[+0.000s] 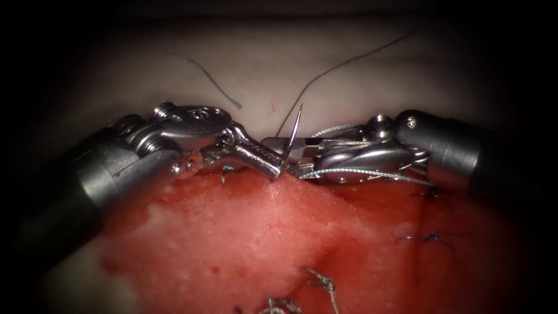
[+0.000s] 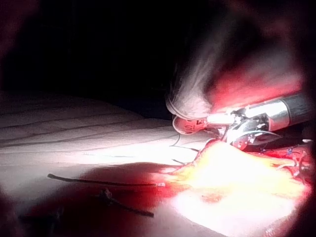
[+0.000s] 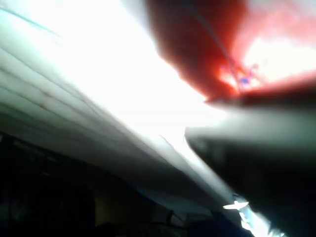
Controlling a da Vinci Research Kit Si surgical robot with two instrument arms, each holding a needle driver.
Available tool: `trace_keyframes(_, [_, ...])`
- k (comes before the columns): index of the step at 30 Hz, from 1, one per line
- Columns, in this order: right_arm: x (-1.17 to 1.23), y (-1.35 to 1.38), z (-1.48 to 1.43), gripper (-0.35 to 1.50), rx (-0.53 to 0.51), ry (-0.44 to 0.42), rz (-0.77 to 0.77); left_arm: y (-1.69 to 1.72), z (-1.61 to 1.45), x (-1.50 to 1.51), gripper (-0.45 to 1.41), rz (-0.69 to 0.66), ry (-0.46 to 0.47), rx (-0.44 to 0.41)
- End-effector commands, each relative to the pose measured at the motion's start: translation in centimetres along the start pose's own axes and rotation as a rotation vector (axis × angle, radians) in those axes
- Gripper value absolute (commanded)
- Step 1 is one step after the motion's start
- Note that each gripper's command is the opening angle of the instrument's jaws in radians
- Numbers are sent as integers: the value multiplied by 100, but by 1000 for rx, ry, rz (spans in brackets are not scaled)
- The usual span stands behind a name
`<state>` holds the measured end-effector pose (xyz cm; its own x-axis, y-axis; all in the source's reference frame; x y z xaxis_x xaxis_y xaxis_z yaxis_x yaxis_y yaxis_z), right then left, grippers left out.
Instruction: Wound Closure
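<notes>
Both tools meet tip to tip in the middle of the endoscope view, right at the upper edge of the red, wet tissue [image 1: 244, 232]. The left tool [image 1: 278, 167] comes in from the left edge, its jaws look closed, though what exactly they pinch is hard to make out. The right tool [image 1: 279, 145] reaches in from the right, jaws clamped on the needle [image 1: 295, 129] low on its curve. The needle stands nearly upright, point up, its lower end in the edge of the tissue. Thread [image 1: 349, 58] runs from it up toward the upper right of the frame. A loose thread end [image 1: 212, 81] lies on the pale surface at upper left, and finished stitches [image 1: 430, 237] sit at lower right.
</notes>
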<state>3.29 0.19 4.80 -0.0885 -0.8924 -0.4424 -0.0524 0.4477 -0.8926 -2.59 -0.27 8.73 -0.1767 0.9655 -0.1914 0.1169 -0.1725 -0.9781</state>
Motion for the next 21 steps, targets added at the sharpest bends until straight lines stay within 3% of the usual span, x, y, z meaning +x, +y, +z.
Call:
trace_keyframes(1, [-6,26,6,138,1,-2,-98,5,-3,18,-45,-29,22,19])
trace_keyframes(3, [-8,38,-3,140,50,2,-231,3,-7,21,-45,-79,58,47])
trace_keyframes(8, [-15,75,-34,141,172,32,-281,0,-17,30,-45,-231,141,96])
trace_keyframes(12, [-23,108,-62,141,238,18,-346,-2,-26,38,-45,-306,208,107])
trace_keyframes(16, [-32,137,-84,140,270,-21,-418,-4,-30,40,-45,-361,219,92])
trace_keyframes(21, [-39,155,-84,133,314,-40,-741,-4,-30,40,-45,-473,223,82])
